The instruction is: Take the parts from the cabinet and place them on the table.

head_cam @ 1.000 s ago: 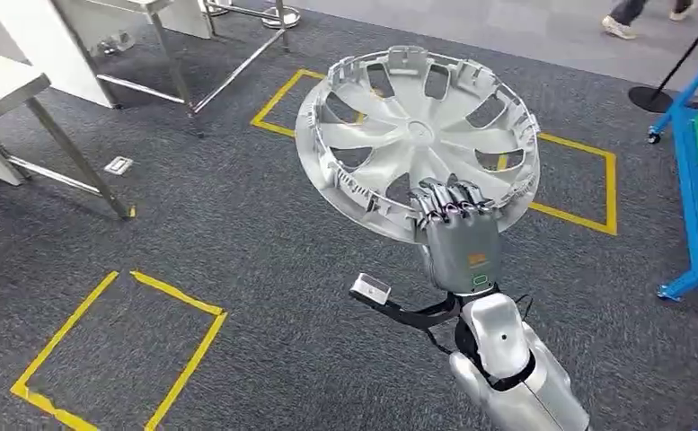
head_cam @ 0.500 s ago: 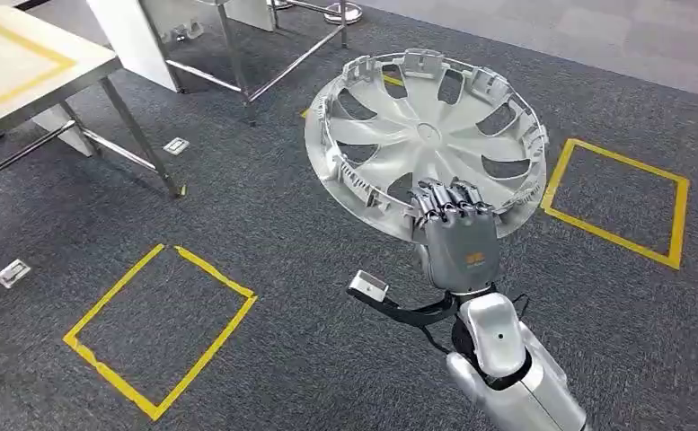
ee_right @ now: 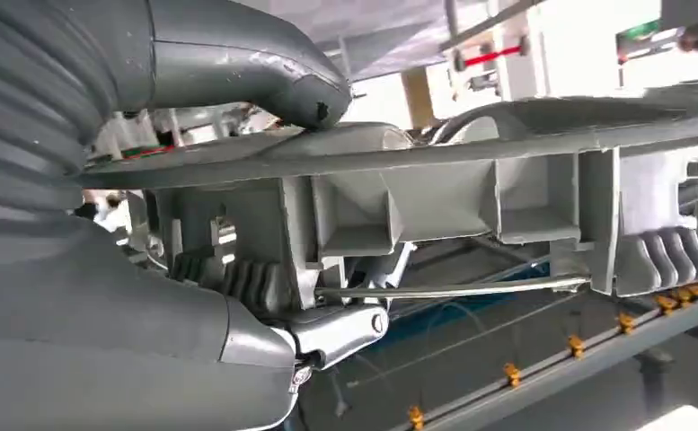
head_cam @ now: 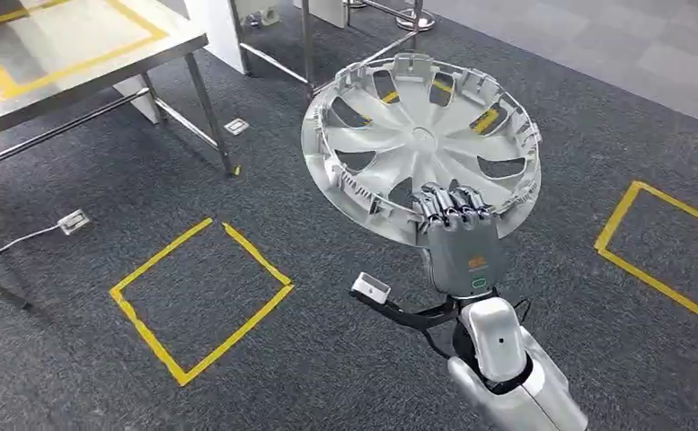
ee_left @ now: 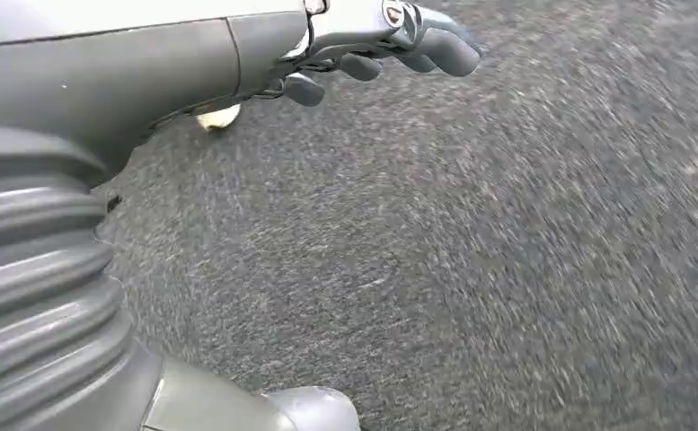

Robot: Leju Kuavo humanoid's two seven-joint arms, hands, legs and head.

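Observation:
My right hand [head_cam: 457,235] grips the near rim of a large silver wheel cover [head_cam: 390,135], holding it up tilted above the carpet with its ribbed inner side toward me. The right wrist view looks along the cover's rim [ee_right: 471,193], with my thumb [ee_right: 264,76] laid over its edge and my fingers [ee_right: 327,332] under it. A steel table [head_cam: 66,54] marked with a yellow tape outline stands at the upper left. My left hand [ee_left: 363,45] hangs over the grey carpet, fingers slightly curled and holding nothing.
Yellow tape squares mark the carpet, one [head_cam: 199,296] at lower left and another [head_cam: 659,242] at right. The table's legs [head_cam: 210,112] and crossbars reach down to the floor, with a small floor socket [head_cam: 73,221] and cable near them. More steel frame legs [head_cam: 363,13] stand behind.
The camera has turned left: the table has come further into view at upper left and the floor squares have shifted right. My right hand still holds the wheel cover the same way.

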